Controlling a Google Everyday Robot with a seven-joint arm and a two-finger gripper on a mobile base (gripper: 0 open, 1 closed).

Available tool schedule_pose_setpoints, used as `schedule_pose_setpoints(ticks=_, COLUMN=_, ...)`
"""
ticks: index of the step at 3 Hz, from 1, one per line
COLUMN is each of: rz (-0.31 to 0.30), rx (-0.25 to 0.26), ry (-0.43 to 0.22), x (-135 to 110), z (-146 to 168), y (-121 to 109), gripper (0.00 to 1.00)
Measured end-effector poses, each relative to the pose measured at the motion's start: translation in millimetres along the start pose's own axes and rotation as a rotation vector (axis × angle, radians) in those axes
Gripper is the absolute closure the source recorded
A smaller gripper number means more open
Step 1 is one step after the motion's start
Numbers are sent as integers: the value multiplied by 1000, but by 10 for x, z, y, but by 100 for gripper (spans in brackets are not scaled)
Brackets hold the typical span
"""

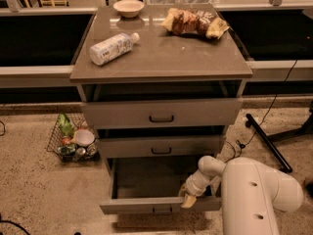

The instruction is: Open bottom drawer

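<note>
bottom drawer [142, 206]: pulled out, open above
tool [188, 199]: at its front rim, 3 o'clock end
basket [55, 140]: floor, 9 o'clock

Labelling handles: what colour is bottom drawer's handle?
Bottom drawer handle: dark, nearly black, camera view. Hand at its front's right.

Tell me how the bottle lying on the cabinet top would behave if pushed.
The bottle lies on its side, so it would probably roll across the cabinet top. It looks plastic, likely light and not fragile. The gripper is well below, at the bottom drawer's front edge.
</note>
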State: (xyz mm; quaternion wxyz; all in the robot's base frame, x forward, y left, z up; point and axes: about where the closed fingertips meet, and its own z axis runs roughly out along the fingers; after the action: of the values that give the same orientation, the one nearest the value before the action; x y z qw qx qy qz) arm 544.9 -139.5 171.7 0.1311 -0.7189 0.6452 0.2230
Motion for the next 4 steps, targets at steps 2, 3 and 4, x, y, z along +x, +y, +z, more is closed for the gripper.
schedule_pose_setpoints(ticks=2, rz=0, rx=0, ry=0, x=5, z=11, y=3, gripper=69)
schedule_pose_setpoints(ticks=3, rz=0, rx=0, ry=0, x=5, z=11, y=3, gripper=45)
schedule_pose_setpoints(ticks=4, rz=0, rx=0, ry=0, x=5, z=11, y=3, gripper=22)
